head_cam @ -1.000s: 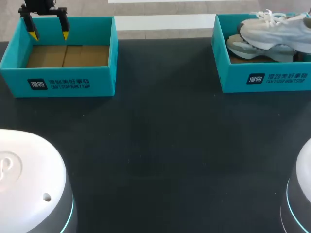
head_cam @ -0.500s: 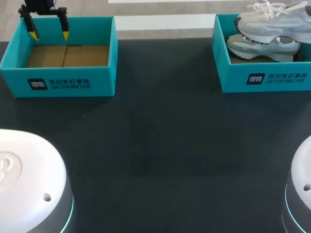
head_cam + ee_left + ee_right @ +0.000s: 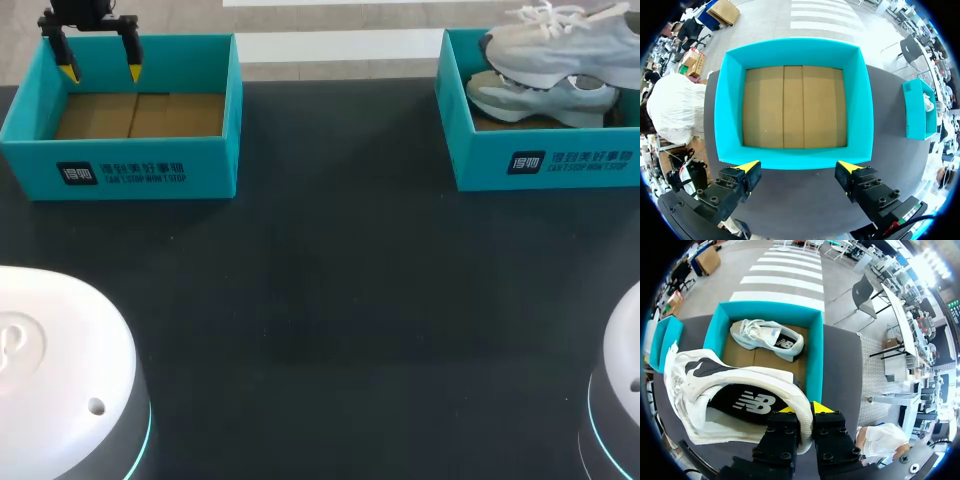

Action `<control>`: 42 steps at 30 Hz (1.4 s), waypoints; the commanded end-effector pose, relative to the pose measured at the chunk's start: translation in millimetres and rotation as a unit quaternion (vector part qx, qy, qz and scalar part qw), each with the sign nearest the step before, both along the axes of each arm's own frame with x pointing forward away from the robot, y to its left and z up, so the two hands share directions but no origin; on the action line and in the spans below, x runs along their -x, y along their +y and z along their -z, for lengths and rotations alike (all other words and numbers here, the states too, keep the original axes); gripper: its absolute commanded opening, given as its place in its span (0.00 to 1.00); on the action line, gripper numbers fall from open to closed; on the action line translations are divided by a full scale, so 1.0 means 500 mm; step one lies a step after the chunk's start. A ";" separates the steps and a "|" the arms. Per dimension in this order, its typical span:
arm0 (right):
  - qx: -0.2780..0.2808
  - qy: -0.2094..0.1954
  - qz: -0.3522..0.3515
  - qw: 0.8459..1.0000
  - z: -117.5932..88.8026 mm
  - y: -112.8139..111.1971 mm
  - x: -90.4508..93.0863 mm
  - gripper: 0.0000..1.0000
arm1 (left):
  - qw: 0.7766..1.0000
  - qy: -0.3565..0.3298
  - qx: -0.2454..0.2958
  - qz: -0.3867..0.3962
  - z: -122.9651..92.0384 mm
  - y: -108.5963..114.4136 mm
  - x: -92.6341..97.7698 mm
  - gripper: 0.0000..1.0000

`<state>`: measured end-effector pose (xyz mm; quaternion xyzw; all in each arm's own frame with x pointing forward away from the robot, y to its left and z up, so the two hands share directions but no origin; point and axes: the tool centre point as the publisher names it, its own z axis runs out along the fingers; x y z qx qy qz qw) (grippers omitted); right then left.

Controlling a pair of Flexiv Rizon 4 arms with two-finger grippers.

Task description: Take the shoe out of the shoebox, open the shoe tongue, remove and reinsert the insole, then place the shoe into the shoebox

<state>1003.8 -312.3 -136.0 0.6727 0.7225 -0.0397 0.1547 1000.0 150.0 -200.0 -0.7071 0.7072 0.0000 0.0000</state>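
1. Closure of the right gripper [image 3: 806,409] was plain in the right wrist view. Its two yellow-tipped fingers stood narrow and pinched the padded heel collar of the held shoe [image 3: 725,390] from both sides.
2. The held shoe was white with a dark lining and stretched ahead of the gripper with its toe pointing away. In the head view it sat at the upper right of the frame [image 3: 560,45], raised above the rim of the right shoebox [image 3: 545,160]. The right gripper itself fell outside that frame.
3. Beneath it, a second shoe [image 3: 767,337] stood upright on the cardboard floor of the right shoebox, apart from the held one.
4. As a judgement of progress, the first step was under way but not finished. The shoe was lifted clear of the box floor but hung near the box, not set on the dark table [image 3: 330,300]. Opening the tongue, pulling and refitting the insole, and returning the shoe all remained.
5. The left gripper [image 3: 98,70] stood wide apart and held nothing. It was at the upper left of the head frame, over the far wall of the left shoebox [image 3: 120,170]. That box showed only bare cardboard inside and was well apart from the held shoe.
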 end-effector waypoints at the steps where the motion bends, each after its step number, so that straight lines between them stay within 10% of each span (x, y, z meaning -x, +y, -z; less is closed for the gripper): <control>1: 0.000 -0.001 0.000 1.000 -0.004 0.000 0.002 0.00 | 1.000 0.000 0.000 0.000 0.000 0.000 0.000 1.00; 23: 0.000 -0.001 0.000 1.000 -0.004 0.000 0.002 0.00 | 1.000 0.000 0.000 0.000 0.000 0.000 0.000 1.00; 42: 0.009 -0.001 0.024 1.000 -0.021 0.211 0.127 0.00 | 1.000 0.000 0.000 0.000 0.000 0.000 0.000 1.00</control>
